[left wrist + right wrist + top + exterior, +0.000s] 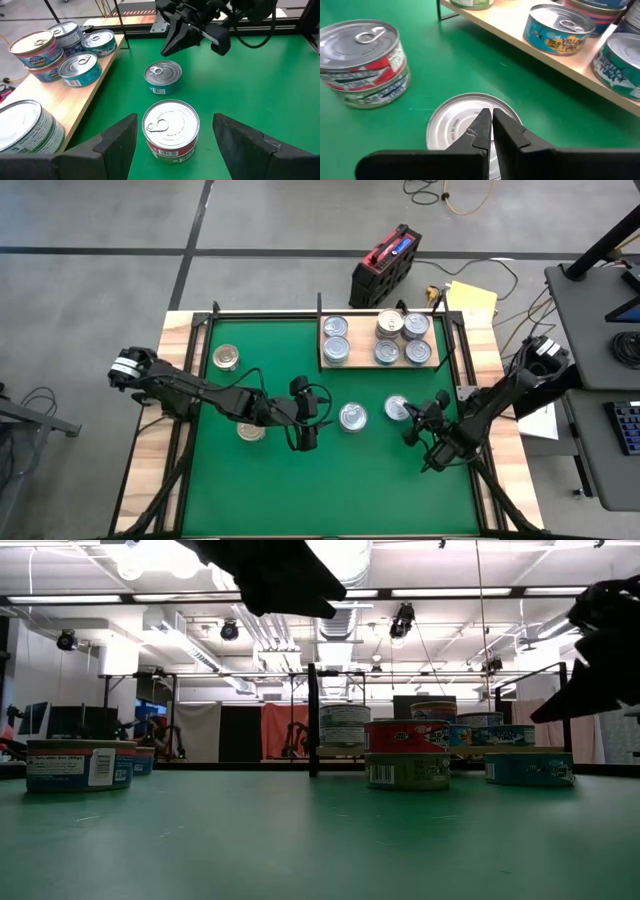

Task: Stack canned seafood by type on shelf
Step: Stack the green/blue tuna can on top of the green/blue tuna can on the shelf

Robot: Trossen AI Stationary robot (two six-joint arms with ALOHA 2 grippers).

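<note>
Overhead, the green-matted counter [330,470] carries the pale wooden shelf board [378,364] at its far edge, and on it sit six short round metal tins [336,350], with one more stacked on another near the middle [390,322]; how the labels sort cannot be read from above.

The left gripper [305,442] hangs over the mat's centre with its fingers spread wide. In its wrist view the dark fingers [115,142] flank a silver-lidded tin with a red-and-white label [171,131] without touching it, and the finger bases are cut off by the frame's edge. A bluish-sided tin [163,77] stands just beyond, near the other arm.

The right gripper [437,448] sits lower right on the mat, fingers pressed together and holding nothing. Its own camera shows the closed tips [490,127] above a silver lid [451,125], mostly hidden behind them; whether they touch it cannot be told.

Two gold-toned tins lie at the left: one near the far corner [227,358], the other [250,431] partly covered by the left arm.

From table height both arms are only dark shapes cut off at the top, and the shelf tins [408,758] overlap one another.
</note>
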